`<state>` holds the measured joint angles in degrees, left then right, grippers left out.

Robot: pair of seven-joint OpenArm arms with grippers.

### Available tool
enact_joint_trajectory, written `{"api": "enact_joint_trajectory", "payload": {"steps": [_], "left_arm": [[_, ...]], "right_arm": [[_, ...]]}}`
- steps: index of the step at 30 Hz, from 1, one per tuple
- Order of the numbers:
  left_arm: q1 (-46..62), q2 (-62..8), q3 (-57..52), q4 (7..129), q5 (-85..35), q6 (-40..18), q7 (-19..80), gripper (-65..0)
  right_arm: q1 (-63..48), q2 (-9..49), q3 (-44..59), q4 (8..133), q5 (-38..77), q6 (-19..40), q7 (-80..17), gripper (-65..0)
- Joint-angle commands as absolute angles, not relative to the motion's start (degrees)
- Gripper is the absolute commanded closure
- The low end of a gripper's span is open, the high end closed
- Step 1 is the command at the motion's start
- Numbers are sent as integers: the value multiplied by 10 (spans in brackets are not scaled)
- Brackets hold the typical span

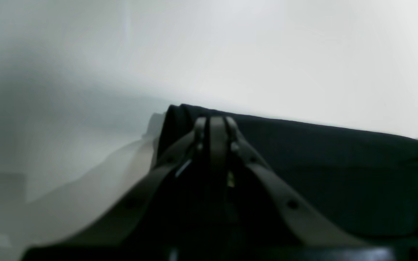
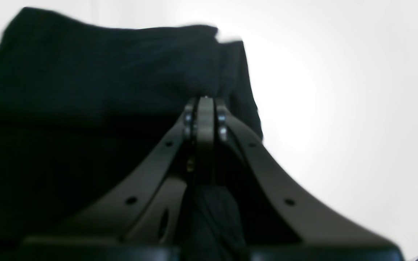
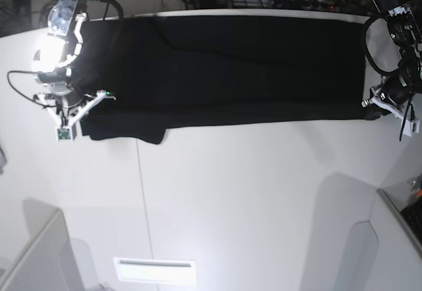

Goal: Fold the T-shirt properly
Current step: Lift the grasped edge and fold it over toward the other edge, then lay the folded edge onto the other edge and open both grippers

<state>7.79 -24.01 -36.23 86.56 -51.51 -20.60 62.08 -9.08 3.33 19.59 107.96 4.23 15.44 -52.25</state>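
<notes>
With the left gripper [image 3: 367, 102] at 3 o'clock and the right gripper [image 3: 100, 95] at 9 o'clock each pinched tight on an end of the large plain black cloth T-shirt [image 3: 231, 66], uneven pulling could slip a corner free and skew the fold.

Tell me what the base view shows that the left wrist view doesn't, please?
Only the base view shows the whole T-shirt spread as a long black band across the white table, with the right tool at one end and cables beyond the table's far edge. Only the left wrist view shows, up close, the left tool shut on a folded edge of the cloth. Both show the black shirt, the white table and the left tool at the shirt's end.
</notes>
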Motion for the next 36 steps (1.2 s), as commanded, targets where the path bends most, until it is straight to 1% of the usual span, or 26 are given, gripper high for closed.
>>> {"api": "enact_joint_trajectory", "payload": {"steps": [1, 6, 12, 15, 19, 25, 36], "left_arm": [[75, -254, -366, 875, -526, -209, 610, 0], [88, -255, -366, 880, -528, -209, 610, 0], [102, -255, -366, 880, -529, -209, 608, 0], [102, -255, -366, 880, -529, -209, 608, 0], [102, -255, -366, 887, -528, -209, 610, 0], [110, -255, -366, 916, -528, -209, 611, 0], [120, -262, -366, 912, -525, -209, 611, 0]], "right_arm": [[-89, 38, 203, 1100, 41, 155, -507, 0], [-120, 38, 202, 1137, 41, 155, -507, 0], [-152, 36, 203, 1145, 42, 155, -502, 0], [-165, 25, 219, 1151, 67, 155, -502, 0], [-179, 28, 242, 1153, 115, 155, -502, 0], [-196, 27, 248, 1154, 117, 155, -502, 0], [-207, 26, 248, 1162, 118, 155, -501, 0]]}}
